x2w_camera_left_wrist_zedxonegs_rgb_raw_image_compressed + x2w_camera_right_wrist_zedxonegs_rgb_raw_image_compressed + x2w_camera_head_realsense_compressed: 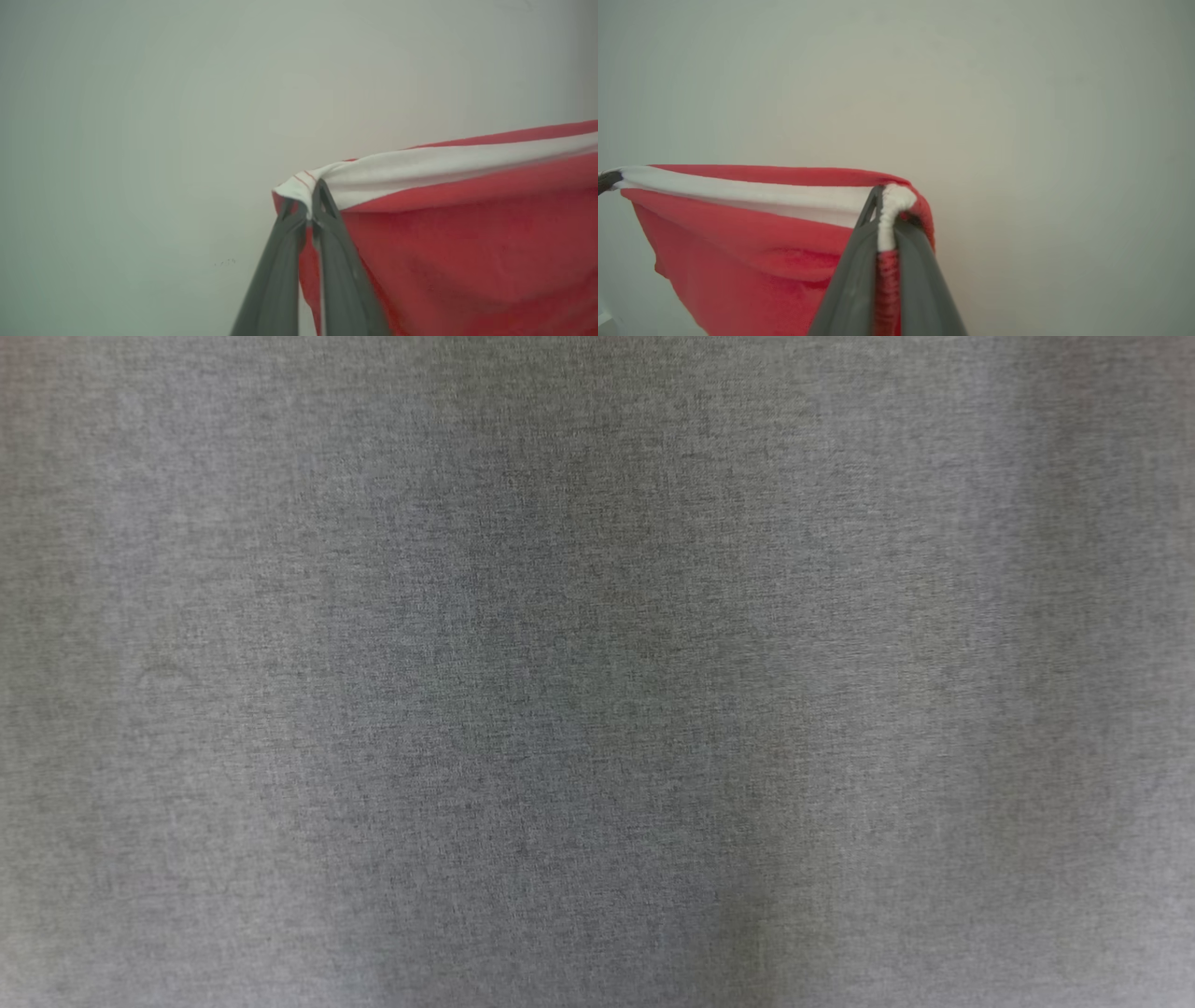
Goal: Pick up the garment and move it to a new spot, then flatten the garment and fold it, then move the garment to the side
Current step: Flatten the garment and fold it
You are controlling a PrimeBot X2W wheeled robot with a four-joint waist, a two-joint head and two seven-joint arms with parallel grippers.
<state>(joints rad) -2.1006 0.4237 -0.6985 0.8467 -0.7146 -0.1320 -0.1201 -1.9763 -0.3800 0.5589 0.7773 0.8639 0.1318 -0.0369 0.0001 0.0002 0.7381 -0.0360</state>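
Note:
The garment (467, 242) is red with a white band (444, 165) along its upper edge. My left gripper (309, 210) is shut on one top corner of it, pinching the white hem. In the right wrist view my right gripper (888, 210) is shut on the other top corner of the garment (738, 247), with cloth squeezed between its dark fingers. The top edge runs taut between the two grippers and the red cloth hangs below it. The dark tip of the left gripper (605, 181) shows at the far end of that edge.
A plain pale wall (187, 116) stands behind the held cloth in both wrist views. In the head view a grey woven surface (597, 672) lies close and blurred, with soft vertical shading.

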